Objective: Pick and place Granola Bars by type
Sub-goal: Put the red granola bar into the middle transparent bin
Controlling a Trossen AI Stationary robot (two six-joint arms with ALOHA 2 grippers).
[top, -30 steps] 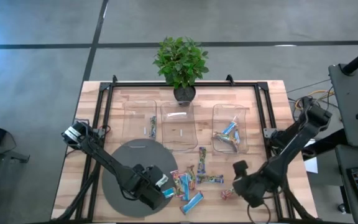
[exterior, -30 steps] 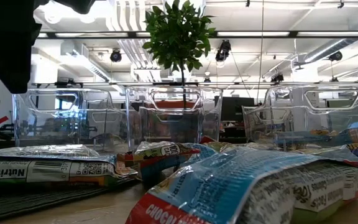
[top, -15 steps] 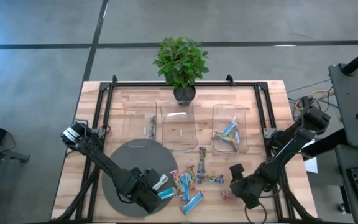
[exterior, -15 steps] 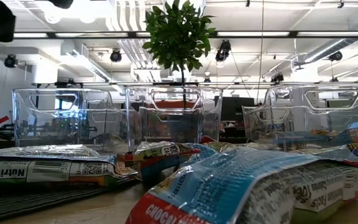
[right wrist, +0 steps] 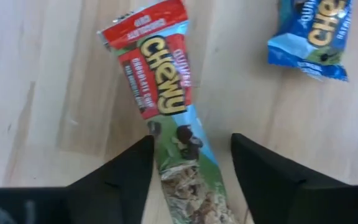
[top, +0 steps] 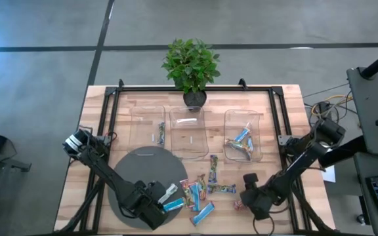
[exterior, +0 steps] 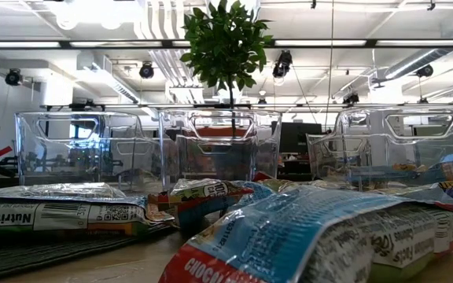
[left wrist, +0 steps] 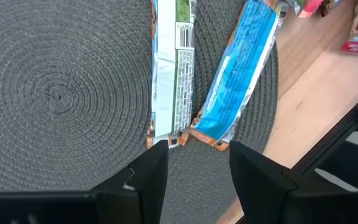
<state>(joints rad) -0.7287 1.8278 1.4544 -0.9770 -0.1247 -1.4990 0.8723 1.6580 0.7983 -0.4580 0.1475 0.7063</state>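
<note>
Several granola bars [top: 205,190] lie loose on the wood near the near edge. My left gripper [top: 151,204] hovers over the round grey mat [top: 133,170], open. Just beyond its fingertips [left wrist: 194,168] two bars lie flat on the mat, a white-and-green one [left wrist: 171,68] and a blue one [left wrist: 238,68]. My right gripper [top: 253,198] is open above a red-and-green bar [right wrist: 166,106]. Its fingers stand on either side of that bar's near end, and I see no touch. A blue bar [right wrist: 312,31] lies farther off.
Three clear trays stand along the far side. The left one [top: 151,128] holds one bar, the middle one [top: 189,134] shows none, and the right one [top: 243,137] holds blue bars. A potted plant [top: 190,65] stands at the far edge. Bars [exterior: 313,236] fill the low view's foreground.
My left gripper has drawn back toward the table's near-left, away from the pile, leaving the two bars lying on the mat. My right gripper has come down, nearer the red-and-green bar. The left dark shape has slid almost out of the low view, and the right one has moved lower.
</note>
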